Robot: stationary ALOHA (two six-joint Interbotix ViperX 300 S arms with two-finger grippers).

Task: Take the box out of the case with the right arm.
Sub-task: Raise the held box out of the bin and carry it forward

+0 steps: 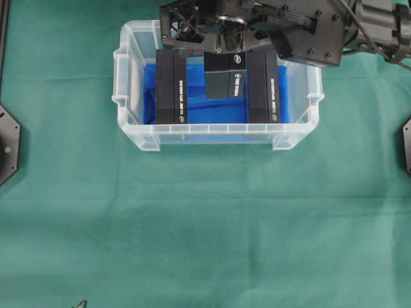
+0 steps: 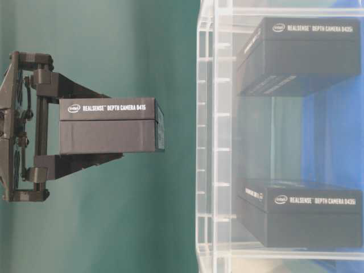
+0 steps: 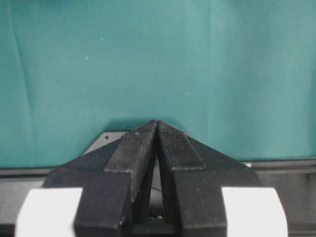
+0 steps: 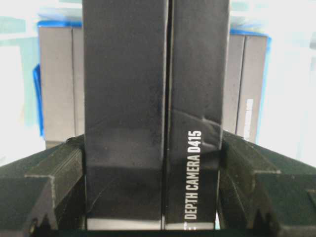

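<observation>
One box is clamped between the right gripper fingers, lifted above the case, long axis pointing down at the two boxes left inside.

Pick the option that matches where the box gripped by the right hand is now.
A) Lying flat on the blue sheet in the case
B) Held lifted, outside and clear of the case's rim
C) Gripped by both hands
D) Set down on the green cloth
B: in the table-level view the right hand grips the box apart from the case, while two other boxes stay inside.
</observation>
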